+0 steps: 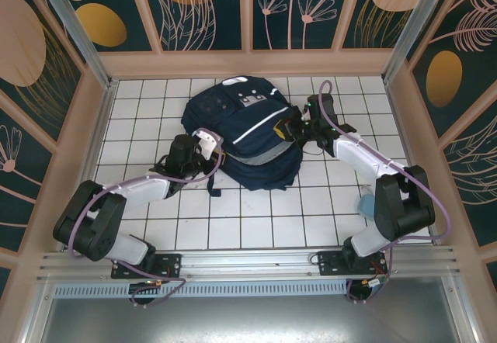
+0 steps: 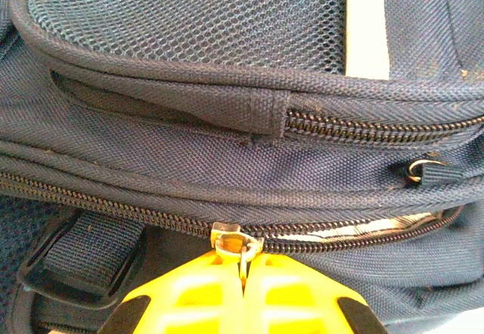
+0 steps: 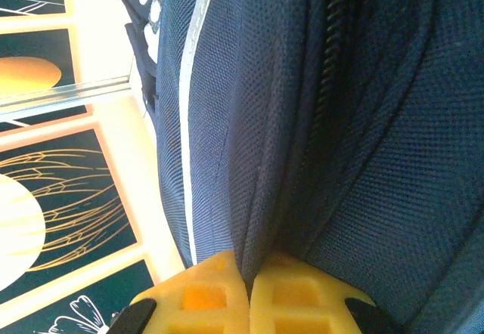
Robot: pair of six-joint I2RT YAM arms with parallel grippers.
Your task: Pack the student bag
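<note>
**Zip in hand:** The student bag (image 1: 248, 137) lies flat toward 12 o'clock on the white tiled table (image 1: 155, 118), with 2 arms meeting it from opposite flanks. At the bag's 8 o'clock edge, the left gripper (image 2: 243, 264) has its yellow jaws pressed together on the metal zipper pull (image 2: 237, 242) of the main compartment, apparently to run the slider along its track. Toward 9 o'clock of the slider the teeth are meshed. Toward 3 o'clock they gape slightly, showing something pale inside. At the bag's 3 o'clock side, the right gripper (image 3: 248, 272) pinches a fold of navy fabric near the white stripe (image 3: 185, 160), seemingly bracing the bag so the pull does not drag it across the tiles. A dark strap (image 2: 91, 255) sits at 8 o'clock of the slider, and a small metal ring (image 2: 420, 169) sits at 2 o'clock; either could snag. A pale blue object (image 1: 363, 202), partly hidden by the right arm, rests at the table's 4 o'clock.
</note>
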